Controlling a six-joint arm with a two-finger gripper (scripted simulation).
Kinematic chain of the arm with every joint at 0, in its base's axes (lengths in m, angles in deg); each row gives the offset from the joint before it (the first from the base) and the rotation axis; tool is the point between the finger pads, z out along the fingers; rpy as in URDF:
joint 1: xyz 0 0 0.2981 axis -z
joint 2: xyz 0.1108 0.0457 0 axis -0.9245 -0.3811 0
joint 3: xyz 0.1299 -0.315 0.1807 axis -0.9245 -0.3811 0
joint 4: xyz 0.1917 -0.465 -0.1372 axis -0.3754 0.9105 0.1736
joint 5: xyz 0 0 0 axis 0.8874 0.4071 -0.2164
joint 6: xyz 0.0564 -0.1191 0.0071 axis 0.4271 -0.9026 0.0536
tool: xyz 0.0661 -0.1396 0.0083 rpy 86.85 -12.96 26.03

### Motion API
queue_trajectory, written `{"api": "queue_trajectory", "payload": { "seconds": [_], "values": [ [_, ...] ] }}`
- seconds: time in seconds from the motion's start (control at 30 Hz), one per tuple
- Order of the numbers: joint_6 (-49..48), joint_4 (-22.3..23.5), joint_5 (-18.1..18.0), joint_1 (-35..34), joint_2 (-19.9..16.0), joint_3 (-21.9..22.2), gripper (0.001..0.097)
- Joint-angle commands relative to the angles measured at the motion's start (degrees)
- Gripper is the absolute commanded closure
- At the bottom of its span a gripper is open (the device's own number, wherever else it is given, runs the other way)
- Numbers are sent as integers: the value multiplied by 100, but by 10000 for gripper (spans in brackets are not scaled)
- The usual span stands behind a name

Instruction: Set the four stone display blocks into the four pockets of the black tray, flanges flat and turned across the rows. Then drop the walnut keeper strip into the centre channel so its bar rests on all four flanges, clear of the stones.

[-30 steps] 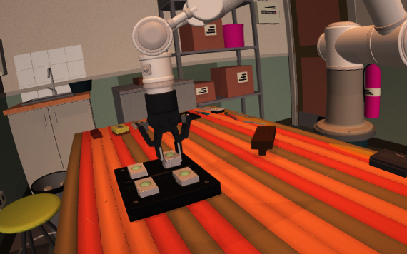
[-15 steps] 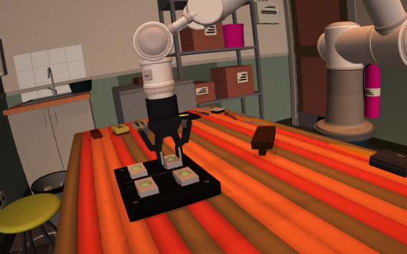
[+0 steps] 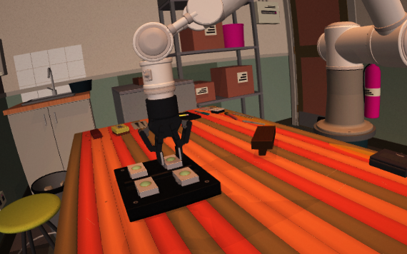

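Note:
On the near left part of the striped table the black tray [image 3: 167, 188] holds three stone display blocks, grey with green stones: one at the far left [image 3: 137, 170], one at the near left [image 3: 146, 186] and one at the near right [image 3: 185, 176]. The fourth block [image 3: 171, 161] sits at the far right pocket, and my gripper [image 3: 170, 155] stands straight over it, closed on it. The walnut keeper strip [image 3: 263, 138] stands on the table to the right, well apart from the tray.
The arm's base [image 3: 345, 103] stands at the far right table edge. A dark flat box [image 3: 394, 162] lies near the right edge. Small items, among them a yellow block [image 3: 120, 129], line the far edge. A yellow stool [image 3: 26, 213] stands left of the table.

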Motion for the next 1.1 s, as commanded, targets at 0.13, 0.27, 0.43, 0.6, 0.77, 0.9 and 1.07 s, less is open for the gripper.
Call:
{"api": "queue_trajectory", "payload": {
  "seconds": [0.13,0.27,0.43,0.6,0.77,0.9,1.07],
  "values": [
    [0,0,0,0,7,9,861],
    [0,0,0,0,7,9,781],
    [0,0,0,0,7,9,681],
    [0,0,0,0,7,9,581],
    [0,0,0,0,7,9,481],
    [0,0,0,0,6,8,401],
    [0,0,0,0,5,7,381]
  ]
}}
